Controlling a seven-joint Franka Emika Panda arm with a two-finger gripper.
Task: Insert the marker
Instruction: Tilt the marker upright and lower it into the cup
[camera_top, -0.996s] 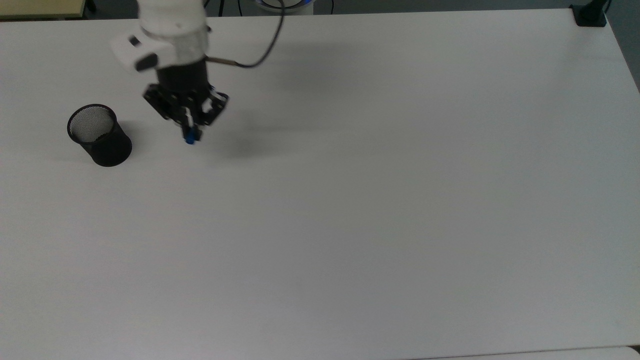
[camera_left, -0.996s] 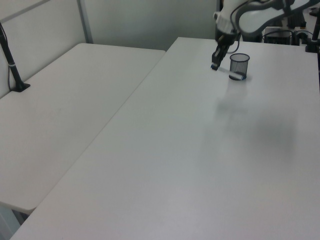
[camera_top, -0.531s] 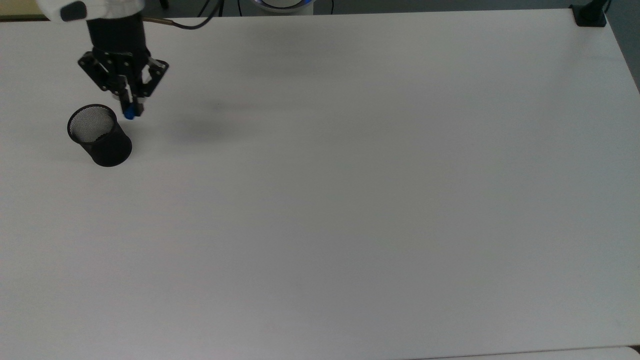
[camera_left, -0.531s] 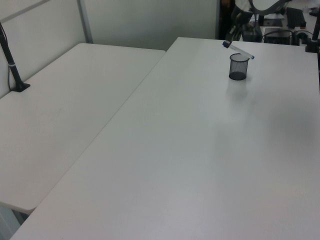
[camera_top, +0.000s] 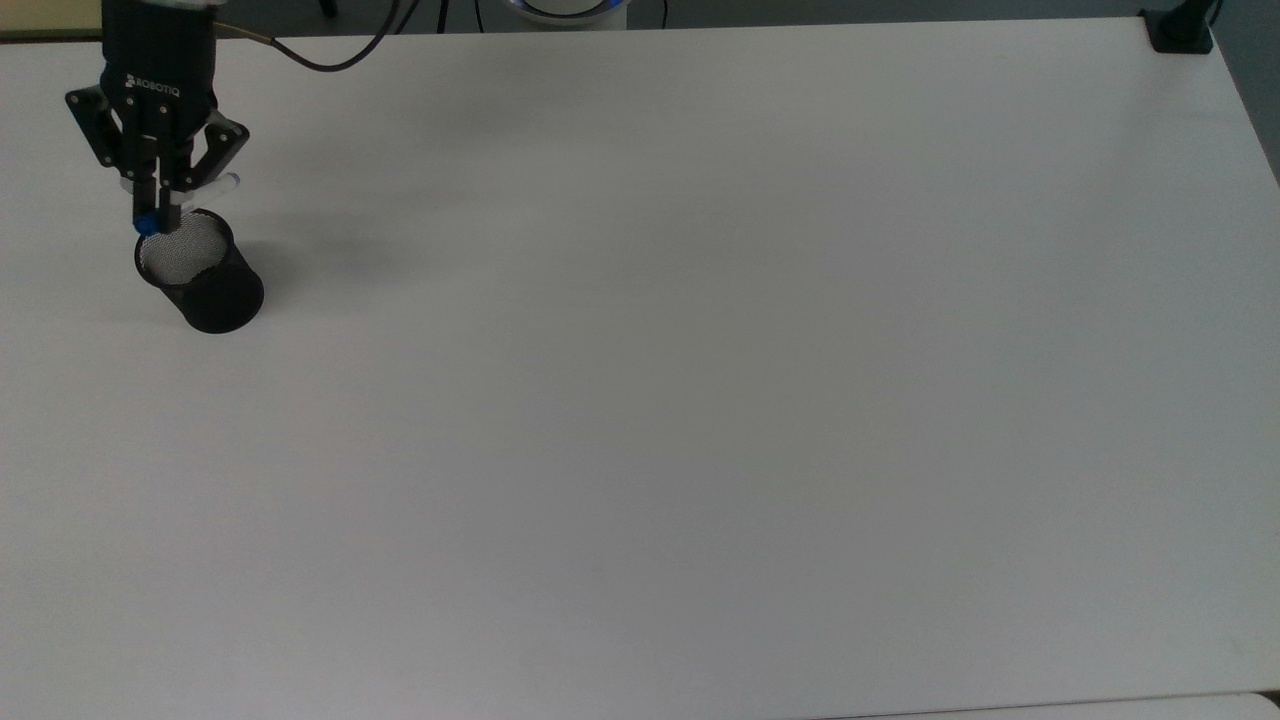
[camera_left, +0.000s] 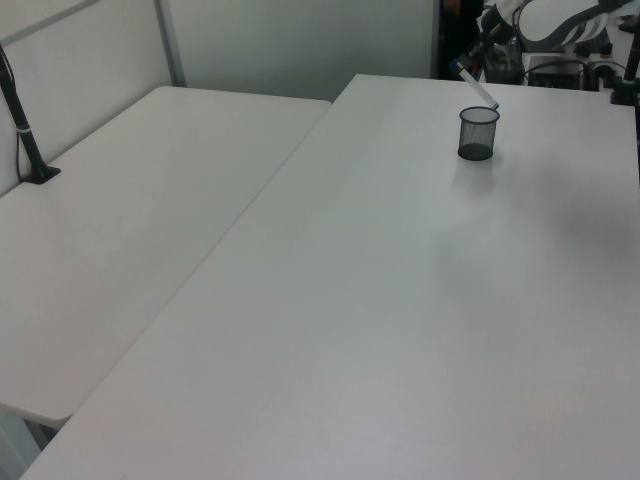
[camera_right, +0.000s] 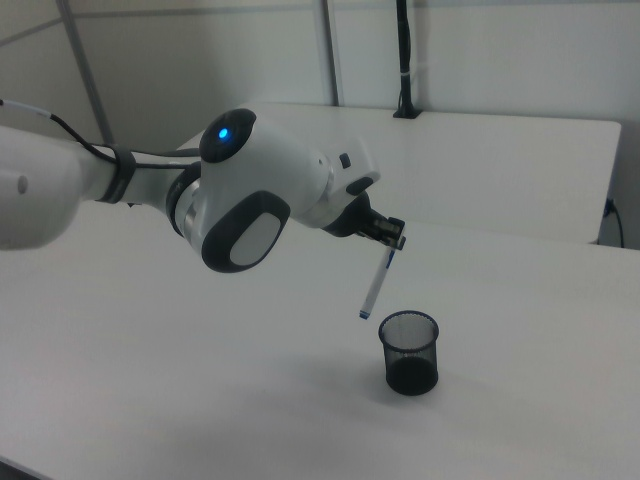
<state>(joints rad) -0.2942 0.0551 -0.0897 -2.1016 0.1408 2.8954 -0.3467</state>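
Pincer (camera_right: 392, 240) clamps marker (camera_right: 375, 283) tilted; mesh cup (camera_right: 410, 352) stands just below its lower end; release risks striking the rim

Slim white-barrelled marker (camera_right: 375, 288) w/ blue cap up top, small blue band at low end — held off the table, tilted, lower tip just above and beside the rim of the black mesh cup (camera_right: 409, 351), not yet inside it.
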